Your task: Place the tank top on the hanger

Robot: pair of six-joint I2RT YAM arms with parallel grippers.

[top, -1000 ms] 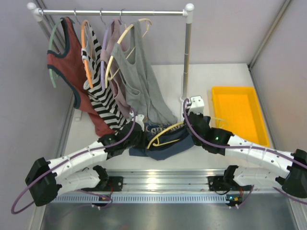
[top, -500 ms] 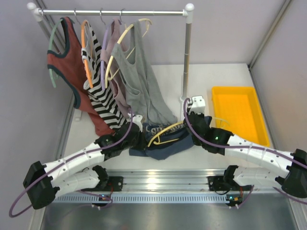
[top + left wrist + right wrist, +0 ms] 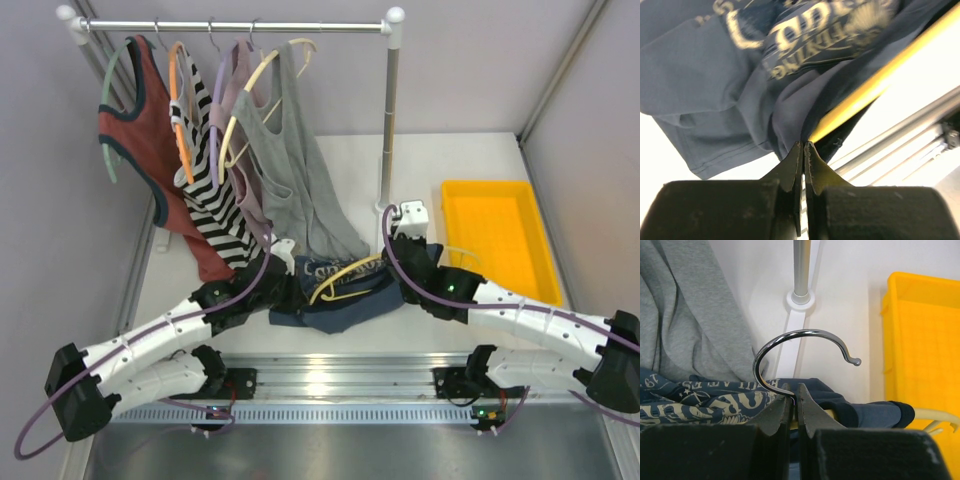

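Observation:
The slate-blue tank top [image 3: 345, 300] with its pale print lies crumpled on the table between my arms. The yellow hanger [image 3: 340, 277] lies across it, partly under the cloth. In the left wrist view my left gripper [image 3: 803, 145] is shut, its tips pinching a fold of the tank top [image 3: 715, 100] right beside the hanger's yellow arm [image 3: 875, 85]. In the right wrist view my right gripper [image 3: 794, 388] is shut on the base of the hanger's metal hook [image 3: 800, 335], with the tank top [image 3: 705, 400] bunched just behind. From above, the left gripper [image 3: 285, 272] and right gripper [image 3: 398, 250] flank the top.
A clothes rack [image 3: 235, 26] at the back holds a rust-red top [image 3: 150, 150], a striped top [image 3: 205, 190] and a grey tank top [image 3: 300, 180] that hangs down close to the work. The rack's pole base [image 3: 800, 297] stands ahead. A yellow bin [image 3: 498, 235] sits right. A metal rail [image 3: 330, 370] runs along the near edge.
My left arm has risen slightly, and the tank top lies much as before. The right arm and hanger hook have stayed put.

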